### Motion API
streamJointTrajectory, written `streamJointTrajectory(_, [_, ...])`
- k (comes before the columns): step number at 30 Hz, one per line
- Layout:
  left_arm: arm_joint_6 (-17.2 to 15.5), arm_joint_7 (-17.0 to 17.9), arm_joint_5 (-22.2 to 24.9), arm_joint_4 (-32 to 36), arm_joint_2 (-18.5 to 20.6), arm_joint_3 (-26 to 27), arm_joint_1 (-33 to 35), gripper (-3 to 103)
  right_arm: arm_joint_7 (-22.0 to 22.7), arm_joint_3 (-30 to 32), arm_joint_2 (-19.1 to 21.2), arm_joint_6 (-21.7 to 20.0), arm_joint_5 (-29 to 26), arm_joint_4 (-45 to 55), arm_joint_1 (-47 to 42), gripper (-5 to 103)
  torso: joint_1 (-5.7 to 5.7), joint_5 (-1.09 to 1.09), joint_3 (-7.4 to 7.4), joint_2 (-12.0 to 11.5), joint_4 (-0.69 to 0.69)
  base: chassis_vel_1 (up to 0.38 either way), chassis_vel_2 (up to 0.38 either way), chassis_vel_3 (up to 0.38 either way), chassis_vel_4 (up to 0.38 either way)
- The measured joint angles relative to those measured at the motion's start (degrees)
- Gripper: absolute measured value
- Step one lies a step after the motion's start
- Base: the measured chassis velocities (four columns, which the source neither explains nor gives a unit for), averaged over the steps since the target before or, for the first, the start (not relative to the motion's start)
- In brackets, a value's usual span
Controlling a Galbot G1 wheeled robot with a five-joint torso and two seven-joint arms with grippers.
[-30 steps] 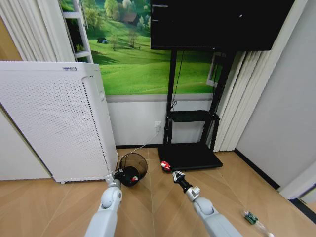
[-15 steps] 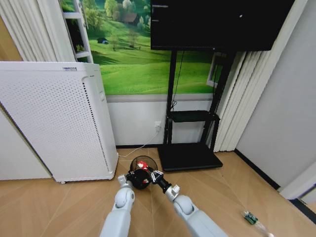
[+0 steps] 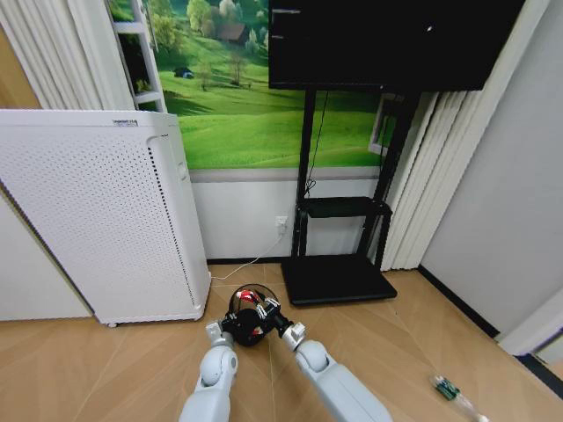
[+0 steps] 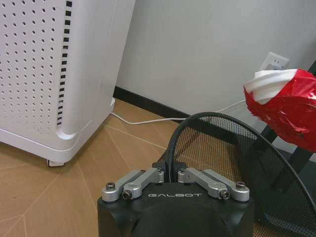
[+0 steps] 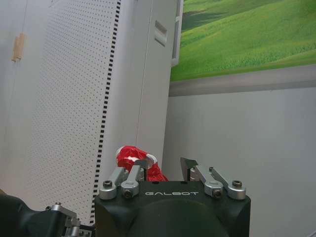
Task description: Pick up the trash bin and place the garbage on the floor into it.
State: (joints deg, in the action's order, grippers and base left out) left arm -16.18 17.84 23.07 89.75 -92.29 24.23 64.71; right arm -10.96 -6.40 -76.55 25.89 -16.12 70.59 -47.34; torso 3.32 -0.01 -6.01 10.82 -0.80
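Observation:
The trash bin [image 3: 255, 334], a small black wire-mesh basket, hangs just above the floor in front of me. My left gripper [image 3: 227, 327] is shut on its rim, and the left wrist view shows that grip [image 4: 169, 173] with the bin mesh [image 4: 222, 153] beyond. My right gripper [image 3: 266, 309] is over the bin mouth with its fingers [image 5: 165, 168] apart. The red-and-white wrapper wad [image 5: 132, 157] sits against the outside of one finger, above the bin opening [image 4: 284, 106]. A clear bottle with a green label [image 3: 447, 387] lies on the floor at far right.
A tall white perforated appliance [image 3: 97, 211] stands close on the left of the bin. A black TV stand base [image 3: 339, 280] is just behind and to the right. A white cable [image 4: 148, 120] runs along the wall. Open wood floor lies to the right.
My right gripper carried the red wrapper from the floor near the TV stand leftward to over the bin and its fingers have opened. The bin shifted slightly right in my left gripper.

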Motion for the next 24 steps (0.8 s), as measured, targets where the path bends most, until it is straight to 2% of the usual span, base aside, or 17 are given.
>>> streamJointTrajectory(1, [0.0, 0.0, 0.0, 0.0, 0.0, 0.0, 0.0, 6, 0.0, 0.0, 0.0, 0.0, 0.0, 0.0, 0.0, 35, 0.00, 0.00, 0.00, 0.0, 0.00, 0.000, 0.000, 0.000, 0.000])
streamJointTrajectory(4, [-0.1, 0.0, 0.3, 0.0, 0.0, 0.1, -0.3, 6, 0.0, 0.1, -0.4, 0.5, 0.1, -1.1, 0.5, 51, 0.00, 0.00, 0.00, 0.0, 0.00, 0.000, 0.000, 0.000, 0.000])
streamJointTrajectory(5, [-0.1, 0.0, 0.3, 0.0, 0.0, 0.1, -0.3, 6, 0.0, 0.1, -0.4, 0.5, 0.1, -1.1, 0.5, 51, 0.00, 0.00, 0.00, 0.0, 0.00, 0.000, 0.000, 0.000, 0.000])
streamJointTrajectory(9, [-0.3, 0.2, 0.8, 0.0, 0.1, 0.1, -0.8, 6, 0.0, 0.1, -0.4, 0.9, 0.2, -1.6, 0.3, 73, 0.00, 0.00, 0.00, 0.0, 0.00, 0.000, 0.000, 0.000, 0.000])
streamJointTrajectory(11, [-0.4, 0.2, 0.9, 0.0, 0.1, 0.1, -0.9, 6, -0.1, 0.1, -0.4, 0.9, 0.3, -1.6, 0.3, 73, 0.00, 0.00, 0.00, 0.0, 0.00, 0.000, 0.000, 0.000, 0.000])
streamJointTrajectory(12, [-0.4, 0.3, 1.0, 0.0, 0.1, 0.1, -0.9, 6, -0.1, 0.1, -0.4, 1.0, 0.3, -1.6, 0.3, 78, 0.00, 0.00, 0.00, 0.0, 0.00, 0.000, 0.000, 0.000, 0.000])
streamJointTrajectory(14, [-0.4, 0.3, 1.0, 0.0, 0.1, 0.1, -1.0, 6, -0.1, 0.0, -0.4, 1.0, 0.3, -1.6, 0.3, 78, 0.00, 0.00, 0.00, 0.0, 0.00, 0.000, 0.000, 0.000, 0.000])
streamJointTrajectory(15, [-0.4, 0.3, 1.0, 0.0, 0.1, 0.1, -1.0, 6, -0.1, 0.0, -0.4, 1.0, 0.3, -1.6, 0.3, 88, 0.00, 0.00, 0.00, 0.0, 0.00, 0.000, 0.000, 0.000, 0.000])
streamJointTrajectory(16, [-0.5, 0.4, 1.0, 0.0, 0.1, 0.1, -1.0, 6, -0.1, 0.0, -0.3, 1.0, 0.3, -1.6, 0.4, 94, 0.00, 0.00, 0.00, 0.0, 0.00, 0.000, 0.000, 0.000, 0.000])
streamJointTrajectory(19, [-0.6, 0.5, 1.2, 0.0, 0.1, 0.0, -1.2, 6, -0.2, -0.3, 0.0, 1.1, 0.3, -1.6, 0.5, 97, 0.00, 0.01, 0.00, 0.0, 0.00, 0.000, 0.000, 0.000, 0.000])
streamJointTrajectory(22, [-0.6, 0.6, 1.3, 0.0, 0.1, -0.2, -1.6, 6, -1.6, -5.8, 3.1, 1.7, 0.3, -3.1, 3.6, 100, 0.00, 0.02, 0.00, 0.0, -0.01, 0.000, 0.000, 0.000, 0.000])
streamJointTrajectory(23, [-0.6, 0.6, 1.3, 0.0, 0.1, -0.2, -1.6, 6, -1.6, -5.8, 3.1, 1.7, 0.3, -3.1, 3.6, 100, 0.00, 0.02, 0.00, 0.0, -0.01, 0.000, 0.000, 0.000, 0.000])
streamJointTrajectory(24, [-0.6, 0.7, 1.4, 0.1, 0.1, -0.4, -1.6, 6, -2.2, -9.0, 4.6, 2.1, 0.2, -4.8, 7.2, 100, 0.00, 0.00, 0.00, 0.0, -0.01, 0.000, 0.000, 0.000, 0.000])
